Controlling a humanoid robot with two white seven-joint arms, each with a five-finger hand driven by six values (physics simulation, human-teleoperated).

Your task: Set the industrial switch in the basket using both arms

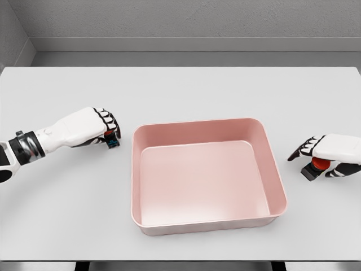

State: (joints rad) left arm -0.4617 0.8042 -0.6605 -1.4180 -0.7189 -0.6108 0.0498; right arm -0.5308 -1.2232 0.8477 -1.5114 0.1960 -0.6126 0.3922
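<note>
A pink rectangular basket (136,169) sits in the middle of the white table (180,90), with nothing inside it. Left of it, my left hand (107,129) lies with its fingers curled over a small dark switch (113,140) with blue and red marks, which it mostly hides. Right of the basket, my right hand (312,151) is still open over a black switch with a red button (316,167). Both switches are at table height, outside the basket's walls.
The table's front edge runs along the bottom of the view. A grey wall stands behind the table's far edge. The basket's raised rim lies between the two hands.
</note>
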